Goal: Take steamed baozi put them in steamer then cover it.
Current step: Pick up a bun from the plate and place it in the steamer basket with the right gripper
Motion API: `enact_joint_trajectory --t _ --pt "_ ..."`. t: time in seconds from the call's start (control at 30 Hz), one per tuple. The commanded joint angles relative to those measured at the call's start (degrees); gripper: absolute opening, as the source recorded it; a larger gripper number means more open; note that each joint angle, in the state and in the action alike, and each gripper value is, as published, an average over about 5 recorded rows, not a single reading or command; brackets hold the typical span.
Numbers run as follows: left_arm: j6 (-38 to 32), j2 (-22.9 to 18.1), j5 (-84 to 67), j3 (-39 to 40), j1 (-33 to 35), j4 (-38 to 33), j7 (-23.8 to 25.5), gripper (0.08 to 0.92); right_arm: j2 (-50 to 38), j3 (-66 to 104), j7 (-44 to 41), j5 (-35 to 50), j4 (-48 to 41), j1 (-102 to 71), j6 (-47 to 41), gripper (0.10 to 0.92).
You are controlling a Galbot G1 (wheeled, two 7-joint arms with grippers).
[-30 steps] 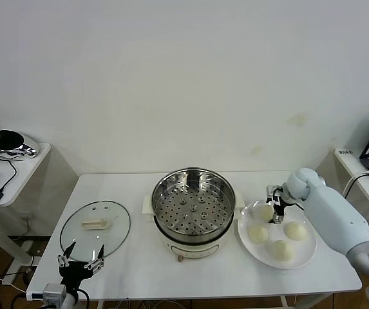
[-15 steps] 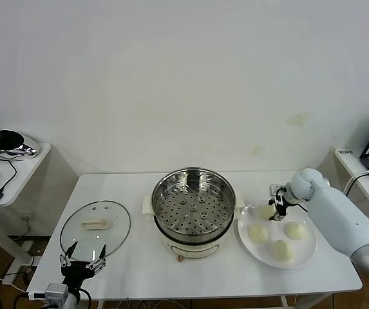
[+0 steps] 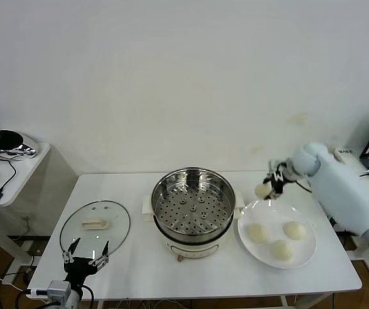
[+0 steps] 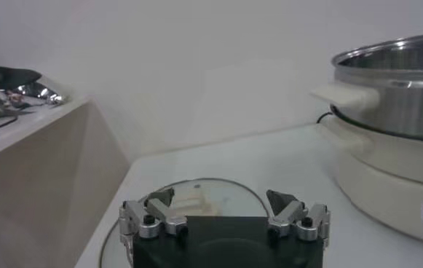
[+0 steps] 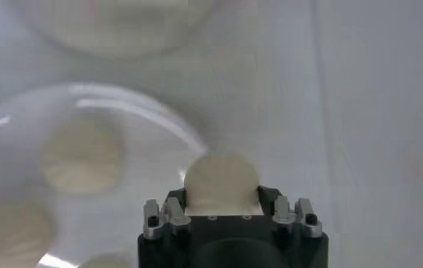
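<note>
Right gripper (image 3: 271, 188) pinches a bun (image 3: 263, 190) above the plate (image 3: 304, 252), right of centre, high enough to clear the steamer (image 3: 193, 201) rim; left gripper (image 3: 85, 253), spread, waits lower left by the lid (image 3: 95, 226).

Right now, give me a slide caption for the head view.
Right gripper lifts one baozi off the plate beside the empty steamer; three remain, lid waiting.

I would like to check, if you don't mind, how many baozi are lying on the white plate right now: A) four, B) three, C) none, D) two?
B: three baozi lie on the white plate, at and, while the right gripper holds the fourth baozi above the plate's rim.
</note>
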Motion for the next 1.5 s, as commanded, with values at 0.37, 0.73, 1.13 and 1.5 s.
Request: enact_joint_trajectory --t 0.37,0.73,1.13,1.5 --pt "-0.2 0.5 -0.3 1.1 0.1 -0.4 -1.3 0.823 18.5 -13.5 -10.4 7.2 -9.7 20.9 37.5 0.602" --pt "-0.2 0.2 0.0 1.4 0.8 0.1 -1.7 0.823 24.2 -9.8 -5.9 -8.6 -10.4 16.4 58.2 0.606" --pt "-0.2 -0.2 0.1 1.4 0.5 0.7 -1.7 0.823 25.7 -10.7 -5.3 -18.1 -6.7 13.0 59.0 0.606" --pt "-0.2 -0.6 0.1 1.2 0.5 1.4 -1.8 0.823 27.1 -10.3 -5.6 -20.0 -7.0 9.2 58.9 0.608"
